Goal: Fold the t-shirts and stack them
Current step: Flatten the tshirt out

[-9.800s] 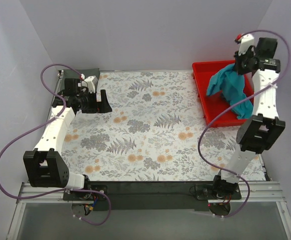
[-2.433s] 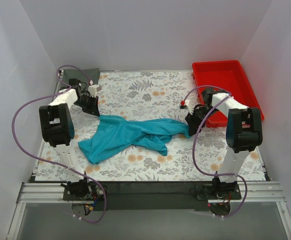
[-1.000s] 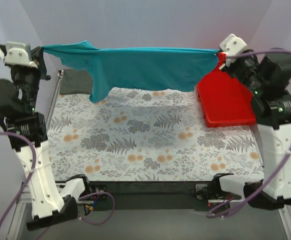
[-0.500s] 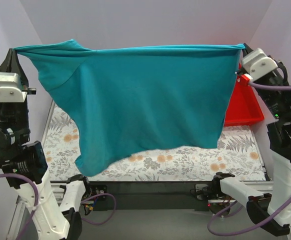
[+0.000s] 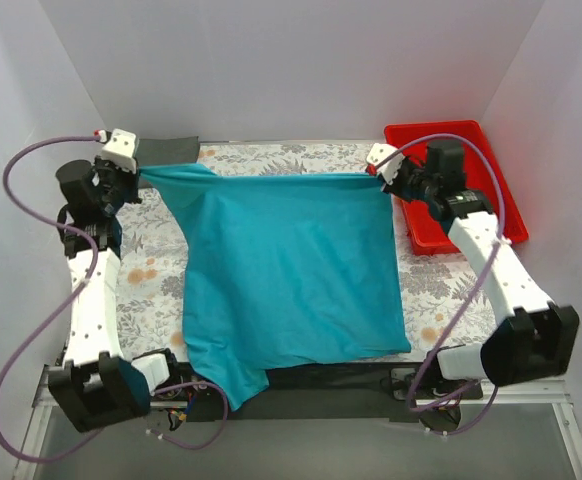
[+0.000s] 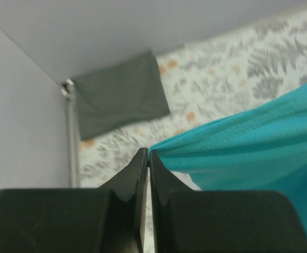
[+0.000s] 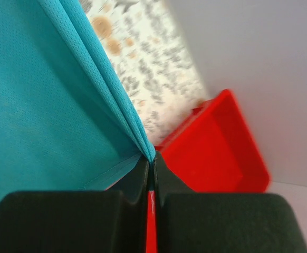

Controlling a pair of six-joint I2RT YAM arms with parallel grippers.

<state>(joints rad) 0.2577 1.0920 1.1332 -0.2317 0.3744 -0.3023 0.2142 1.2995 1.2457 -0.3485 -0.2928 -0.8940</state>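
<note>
A teal t-shirt is stretched out flat between 2 robot arms above a floral-patterned table cloth. The left gripper has its 2 black fingers pressed together on the shirt's far left corner, with a thin fold of cloth pinched between the tips. The right gripper is clamped the same way on the far right corner, beside the near left edge of a red tray. The shirt's far edge runs taut in a nearly straight line between the 2 claws. The rest of the cloth spreads toward the arm bases, covering the middle of the table, and its near left corner drapes over the table's near edge. A dark grey t-shirt, folded into a flat rectangle, lies in the far left corner of the table, apart from the teal one.
</note>
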